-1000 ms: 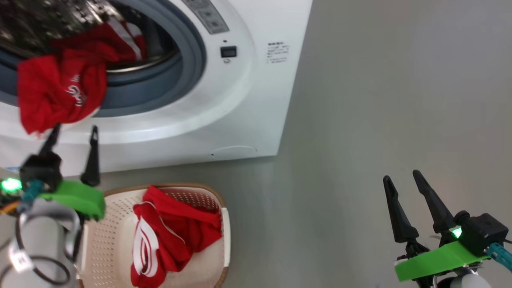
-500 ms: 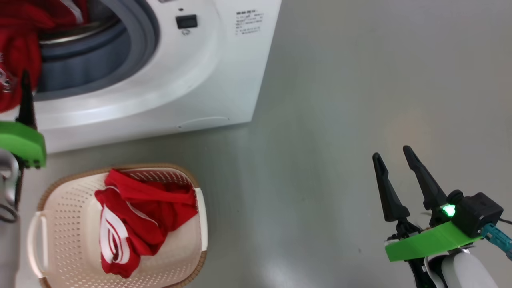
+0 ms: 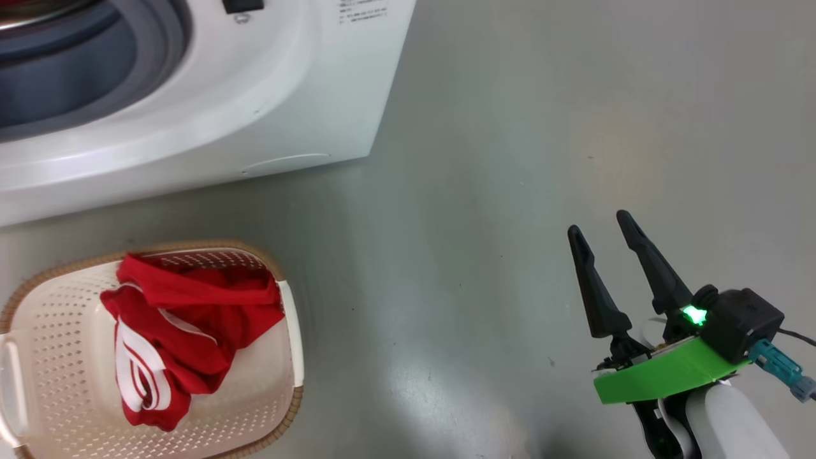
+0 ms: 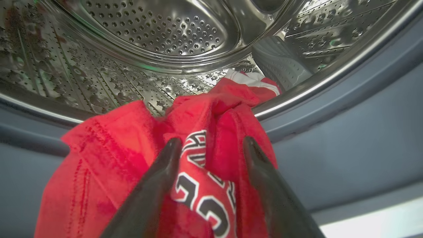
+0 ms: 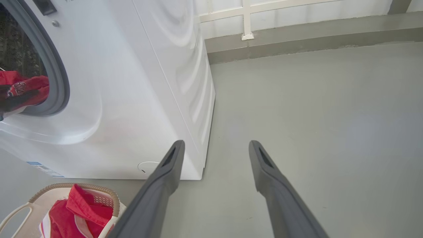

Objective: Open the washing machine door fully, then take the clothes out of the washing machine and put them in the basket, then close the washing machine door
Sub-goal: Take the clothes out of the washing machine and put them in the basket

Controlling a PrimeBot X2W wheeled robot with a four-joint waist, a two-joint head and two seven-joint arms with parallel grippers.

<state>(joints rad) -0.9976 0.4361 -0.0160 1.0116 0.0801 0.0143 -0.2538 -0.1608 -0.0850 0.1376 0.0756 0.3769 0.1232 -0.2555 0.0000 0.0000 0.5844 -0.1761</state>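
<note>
One red garment (image 4: 109, 155) drapes over the rim of the washing machine (image 4: 347, 138), straight ahead between the spread fingers (image 4: 155, 185) of the left hand (image 4: 211, 142), while the right hand (image 3: 599, 223), spread and empty, hangs well apart over the floor (image 3: 510, 127).

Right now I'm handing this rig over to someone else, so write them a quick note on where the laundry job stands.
Left gripper: open, one finger on each side of a lettered red garment draped over the drum lip of the washing machine; not gripped yet.
Right gripper: open, empty, above the floor.
Done: the drum opening is uncovered; one striped red garment lies in the basket.
Left: grip the lettered garment, put it in the basket, then close the door.
</note>
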